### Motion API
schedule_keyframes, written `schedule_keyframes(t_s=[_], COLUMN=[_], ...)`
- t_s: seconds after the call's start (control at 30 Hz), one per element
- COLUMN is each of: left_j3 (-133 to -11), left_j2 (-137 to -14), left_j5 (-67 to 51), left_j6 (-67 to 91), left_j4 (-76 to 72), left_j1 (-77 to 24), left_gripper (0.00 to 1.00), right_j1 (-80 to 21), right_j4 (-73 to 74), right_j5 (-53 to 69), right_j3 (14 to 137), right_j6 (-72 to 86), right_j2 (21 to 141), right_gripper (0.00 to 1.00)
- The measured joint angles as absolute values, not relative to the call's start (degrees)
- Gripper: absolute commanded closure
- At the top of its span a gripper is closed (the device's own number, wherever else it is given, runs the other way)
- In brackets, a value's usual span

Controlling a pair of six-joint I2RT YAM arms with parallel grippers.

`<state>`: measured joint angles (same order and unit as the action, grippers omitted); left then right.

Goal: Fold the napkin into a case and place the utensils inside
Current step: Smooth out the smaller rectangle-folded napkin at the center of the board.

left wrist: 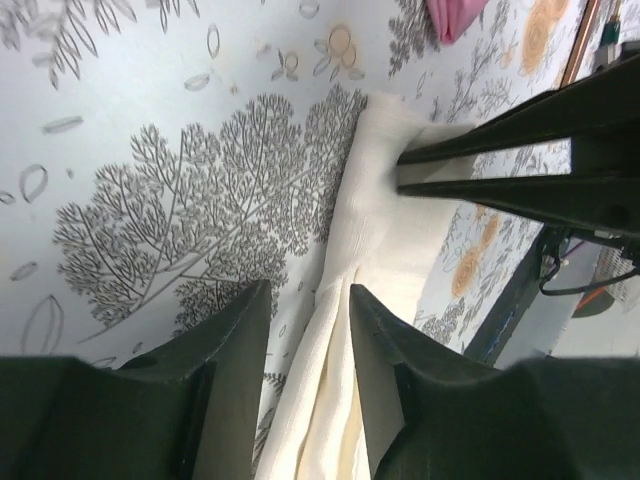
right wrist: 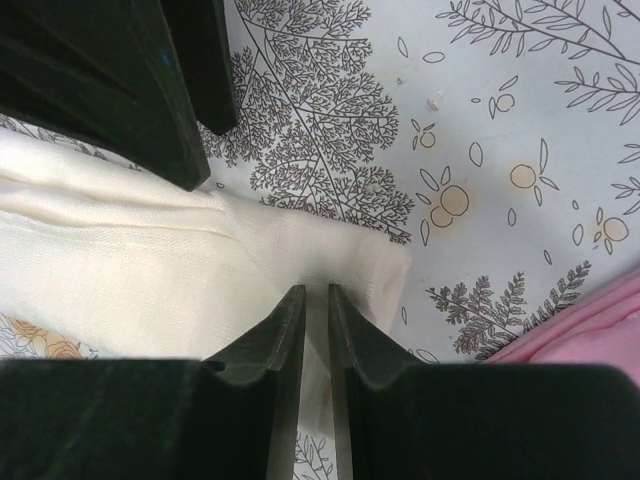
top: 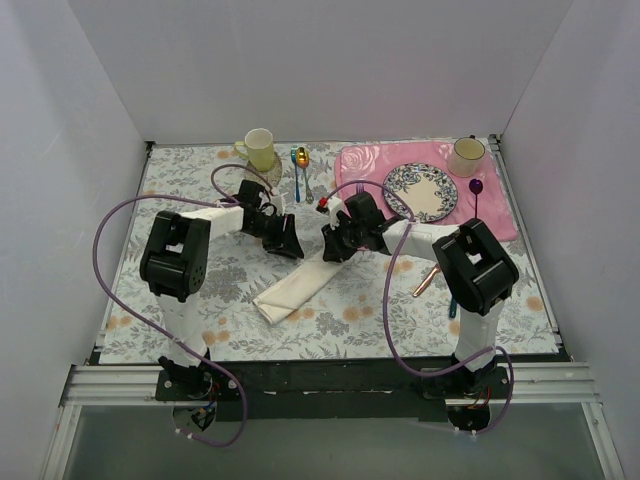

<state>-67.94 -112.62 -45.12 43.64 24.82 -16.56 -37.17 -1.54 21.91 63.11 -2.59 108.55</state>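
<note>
One napkin: it lies mid-counter, folded into a long strip running from 7 to 1 o'clock. We judge the case begun but not finished.
Two utensils: we see neither inside the napkin yet. The copper knife lies at 3 o'clock of the strip, beside the right arm. The teal-handled spoon lies well apart at 12 o'clock, near the counter's far edge.
Left fingers: parted and released, with a crease of the strip between them.
Right fingers: nearly together, pinching the strip's 1 o'clock end.
Left to do: we reckon the case needs closing, then both utensils go in.
</note>
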Motion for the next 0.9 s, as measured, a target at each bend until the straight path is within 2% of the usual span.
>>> schedule_keyframes(t_s=[0.2, 0.23, 0.4, 0.57, 0.77, 0.87, 0.9], left_j3=[-69.7, -69.7, -66.2, -62.7, -62.7, -65.0, -65.5], left_j2=[-111.0, -110.4, -105.7, -105.7, -113.2, -115.7, -115.9], left_j5=[-49.0, -50.5, -57.2, -57.8, -53.4, -54.5, -54.3], left_j6=[43.2, 43.1, 41.3, 39.0, 35.9, 33.5, 32.6], left_j4=[25.2, 25.2, 27.3, 31.5, 36.1, 39.7, 40.5], left_j1=[-16.7, -16.8, -18.8, -21.7, -20.7, -19.8, -19.6], left_gripper=[0.73, 0.78, 0.84, 0.91, 0.98, 0.99, 1.00], right_j1=[-35.9, -35.7, -34.5, -34.1, -33.8, -33.6, -33.4], right_j4=[-2.8, -3.0, -3.4, -3.7, -5.1, -4.6, -4.1], right_j5=[24.6, 25.1, 26.8, 27.7, 29.7, 31.0, 31.8], right_j3=[63.1, 63.1, 63.1, 62.8, 61.5, 60.6, 60.2], right_j6=[1.5, 2.2, 5.1, 7.8, 10.1, 10.4, 10.5], right_j2=[109.5, 109.7, 110.2, 110.4, 110.1, 109.1, 108.7], right_gripper=[0.77, 0.77, 0.76, 0.75, 0.67, 0.60, 0.52])
